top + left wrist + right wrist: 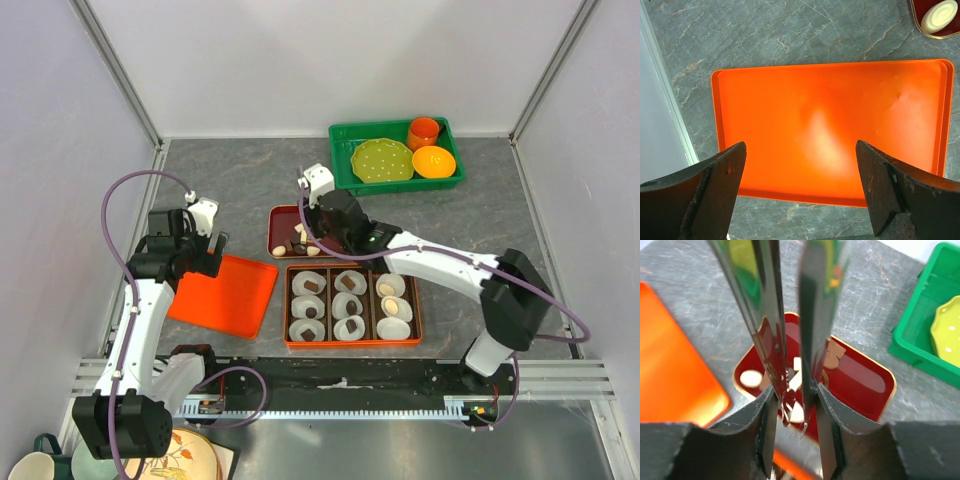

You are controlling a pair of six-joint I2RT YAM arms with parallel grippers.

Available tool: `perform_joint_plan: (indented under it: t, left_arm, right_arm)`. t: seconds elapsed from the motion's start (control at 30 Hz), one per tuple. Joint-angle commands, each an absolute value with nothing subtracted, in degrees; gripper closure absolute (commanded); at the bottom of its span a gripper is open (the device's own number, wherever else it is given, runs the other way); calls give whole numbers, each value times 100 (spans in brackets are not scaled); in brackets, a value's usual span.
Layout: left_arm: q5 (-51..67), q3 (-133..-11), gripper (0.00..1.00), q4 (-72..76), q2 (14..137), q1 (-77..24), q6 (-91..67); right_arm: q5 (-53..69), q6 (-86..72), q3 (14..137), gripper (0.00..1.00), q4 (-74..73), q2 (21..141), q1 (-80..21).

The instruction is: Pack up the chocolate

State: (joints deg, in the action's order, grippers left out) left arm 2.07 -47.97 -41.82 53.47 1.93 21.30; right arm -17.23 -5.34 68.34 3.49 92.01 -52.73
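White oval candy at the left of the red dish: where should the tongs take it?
Probably across its short width, straight down from above: the white oval candy lies flat in the red dish, close to a brown chocolate and the dish's wall.

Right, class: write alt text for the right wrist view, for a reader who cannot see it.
The right gripper clamps shiny metal tweezers, tips down over a dark red square tray of small cream and brown chocolates. A flat orange tray lies left, a green plastic bin right.
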Motion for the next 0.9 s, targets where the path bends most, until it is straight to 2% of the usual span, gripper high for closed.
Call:
perform_joint_plan:
  t: [0.0, 0.87]
  left_arm:
    - [316, -4948, 3, -4166, 5273, 237, 2180]
    - [220, -4755, 3, -4096, 5168, 237, 2259]
  right_arm:
    - [-1582, -685, 7409, 57, 1107, 9658, -5133]
    - [-1591, -1072, 7445, 55, 1661, 10705, -4834]
